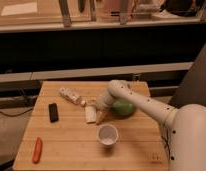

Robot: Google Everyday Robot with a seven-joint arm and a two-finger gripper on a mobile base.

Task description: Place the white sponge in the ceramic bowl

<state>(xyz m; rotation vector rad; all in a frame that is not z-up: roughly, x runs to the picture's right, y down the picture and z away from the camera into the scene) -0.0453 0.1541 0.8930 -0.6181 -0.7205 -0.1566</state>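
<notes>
The white sponge (90, 113) lies flat on the wooden table (66, 150), near the middle. The green ceramic bowl (123, 107) sits to its right, partly hidden behind my white arm. My gripper (99, 115) reaches down at the sponge's right edge, between the sponge and the bowl, with its tips close to the table.
A white bottle (71, 95) lies on its side behind the sponge. A black slab (53, 112) lies to the left. A white cup (107, 135) stands in front of my gripper. An orange-red carrot-like thing (37, 149) lies at the front left.
</notes>
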